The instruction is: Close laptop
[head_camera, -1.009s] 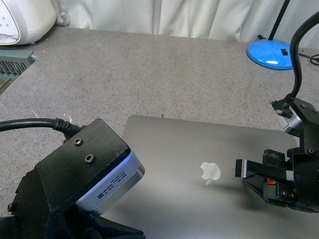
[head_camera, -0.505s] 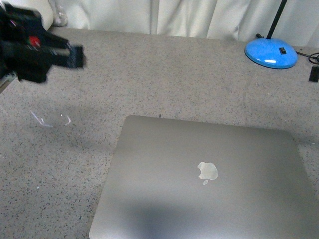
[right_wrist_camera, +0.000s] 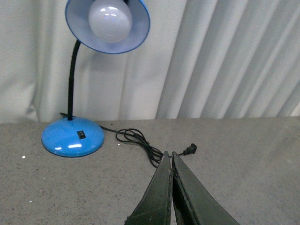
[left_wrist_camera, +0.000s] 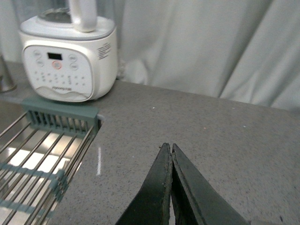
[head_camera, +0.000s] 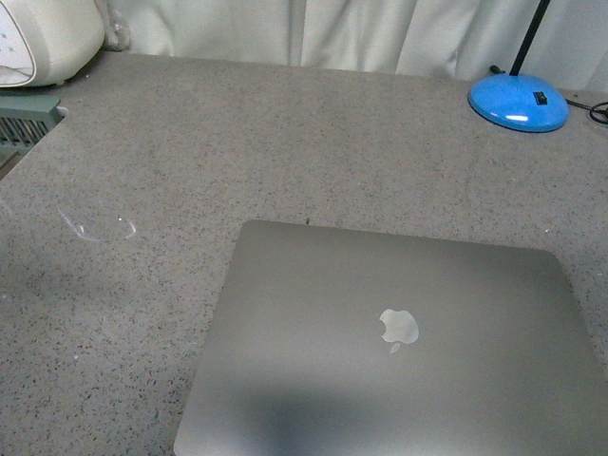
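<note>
Plainly the laptop point(head_camera: 313, 323) lies closed (apple logo point(head_camera: 399, 329) up); left gripper point(left_wrist_camera: 169, 146) and right gripper point(right_wrist_camera: 169, 154) pinched together.

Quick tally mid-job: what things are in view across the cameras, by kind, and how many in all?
Laptop: 1 (grey, lid down)
Lamp: 1 (blue)
Appliance: 1 (white)
Rack: 1 (grey-green, wire)
Total: 4

Kitchen-style setup: speckled stone worktop point(head_camera: 237, 142), white appliance point(left_wrist_camera: 70, 61), sink rack point(left_wrist_camera: 61, 119), curtain backdrop point(left_wrist_camera: 211, 47)
</note>
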